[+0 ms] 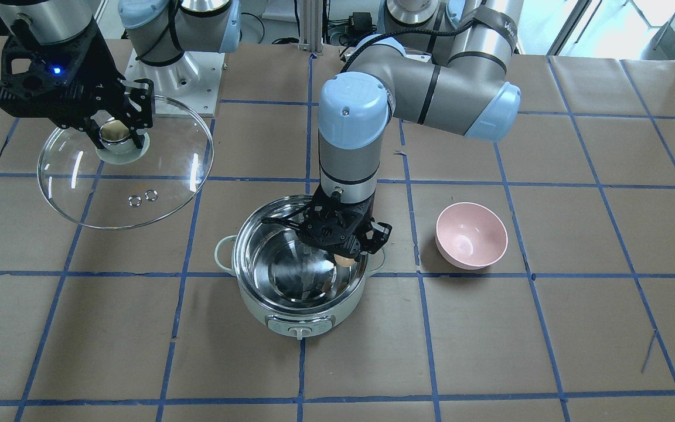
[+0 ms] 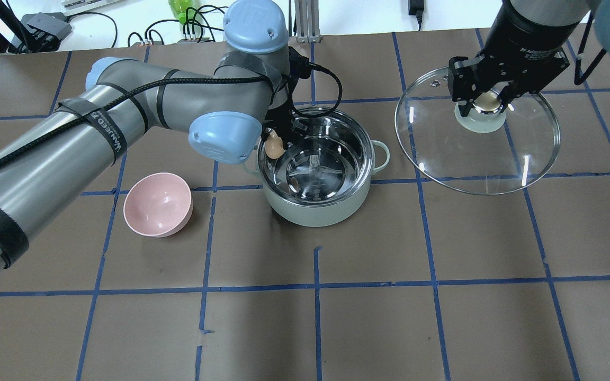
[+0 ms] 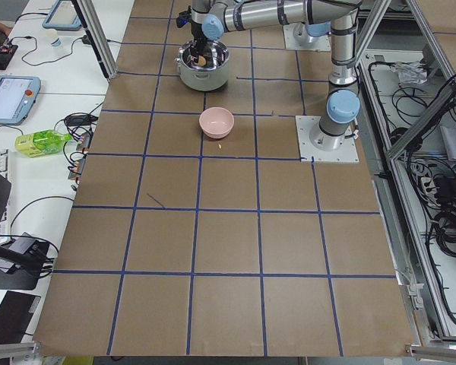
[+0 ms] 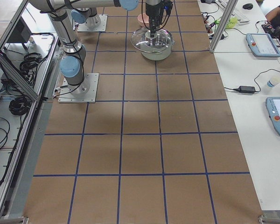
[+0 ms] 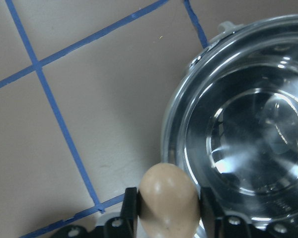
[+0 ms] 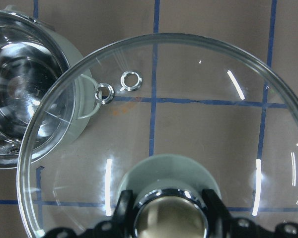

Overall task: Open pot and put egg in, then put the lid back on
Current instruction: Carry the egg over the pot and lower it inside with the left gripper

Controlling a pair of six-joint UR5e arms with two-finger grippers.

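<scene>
The left gripper (image 1: 345, 257) clenches the small tan-brown egg (image 5: 168, 203) over the round mint-green pot (image 1: 290, 308), frame centre. The right gripper (image 1: 116, 138) grips the clear glass dome lid (image 1: 162, 187) by its knob, upper left.

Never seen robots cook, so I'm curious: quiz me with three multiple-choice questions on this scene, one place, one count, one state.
1. Where is the small tan-brown oval egg? A in the pink bowl; B lying on the table; C in the left gripper, at the rim of the round mint-green pot.
2. How many small metal vent rings has the clear glass dome lid? A one; B two; C four.
3. The pot is: A open; B covered; C overturned.
Answers: 1 C, the gripper clamps it there. 2 B, two rings side by side. 3 A, the right gripper holds the lid aside by its knob.
</scene>
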